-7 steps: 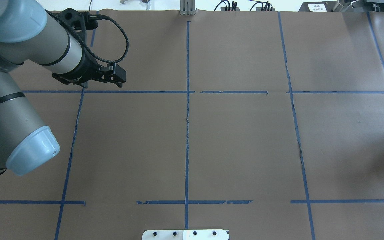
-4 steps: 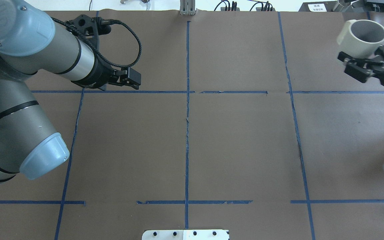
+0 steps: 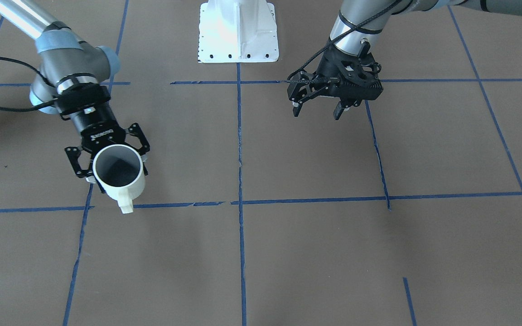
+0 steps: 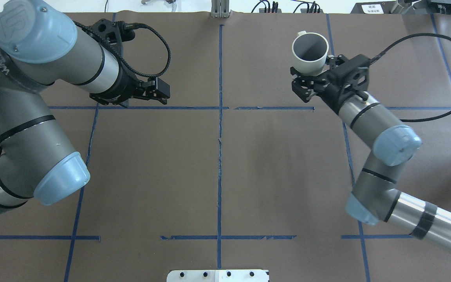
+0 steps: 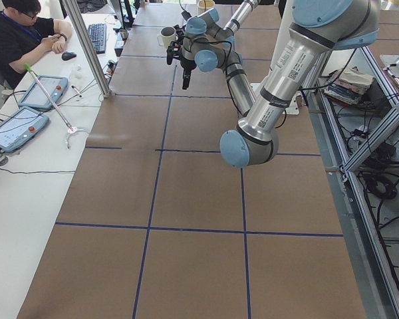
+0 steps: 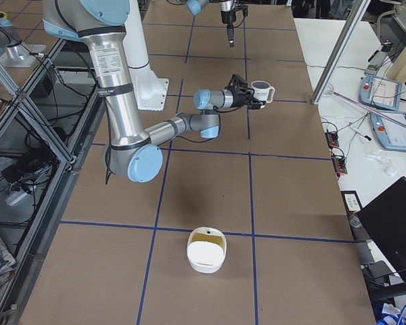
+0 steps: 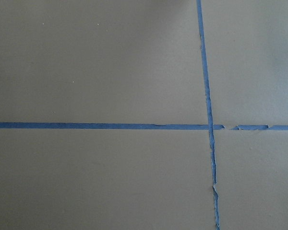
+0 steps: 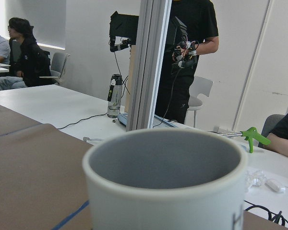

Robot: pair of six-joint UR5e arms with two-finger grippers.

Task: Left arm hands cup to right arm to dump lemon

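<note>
My right gripper (image 3: 112,172) is shut on the white cup (image 3: 127,190), fingers outside it on either side. It holds the cup upright above the table, handle pointing away from the robot. The cup (image 4: 309,47) is at the far right-centre in the overhead view, and its grey rim (image 8: 165,163) fills the right wrist view. No lemon shows inside it. My left gripper (image 3: 316,112) is open and empty, hanging over the table to the left of centre (image 4: 166,94). It stands well apart from the cup. The left wrist view shows only brown table paper and blue tape.
The robot's white base plate (image 3: 238,31) sits at the table's near edge. A white container (image 6: 206,250) with something yellowish inside lies at the table's right end. An operators' desk with tablets (image 5: 16,129), a seated person (image 5: 20,33) and an aluminium post (image 6: 338,47) border the far side.
The right arm has swung in from the right edge toward the table's middle, carrying the cup. The left arm has shifted slightly right; its gripper stays open.
</note>
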